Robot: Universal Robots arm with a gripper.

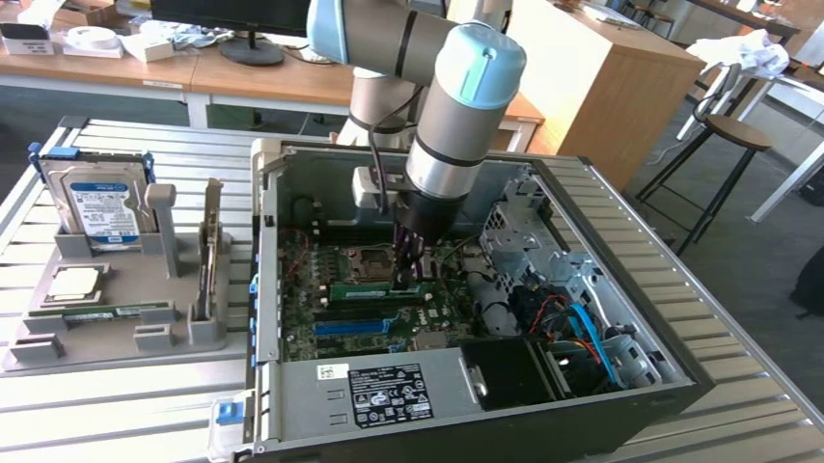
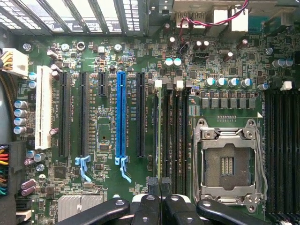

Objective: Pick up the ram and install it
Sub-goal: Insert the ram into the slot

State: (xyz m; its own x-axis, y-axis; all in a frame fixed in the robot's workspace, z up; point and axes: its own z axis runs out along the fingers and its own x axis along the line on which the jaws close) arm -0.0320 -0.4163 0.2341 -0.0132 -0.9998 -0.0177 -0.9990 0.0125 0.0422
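Looking at the gripper (image 1: 415,282), how do its fingers stand?
— Drawn narrow, pinched on the top edge of the ram (image 1: 373,287), deep inside the open computer case (image 1: 566,169).
What crowds it?
— Other black memory slots (image 2: 176,136) just beside it, the processor socket (image 2: 227,161) on one side and the blue slot (image 2: 121,112) on the other. Red and blue cables (image 1: 580,323) lie well apart.
And the ram itself?
— It stands edge-up in the memory slot on the blue slot's side of the row, running out from between the fingertips. A second stick (image 1: 116,311) lies on the grey tray (image 1: 96,342) outside the case, near a hard drive (image 1: 96,198) and an upright card (image 1: 210,246).
Anything hidden?
— The fingers cover the ram's near end. I cannot tell whether it is fully seated.
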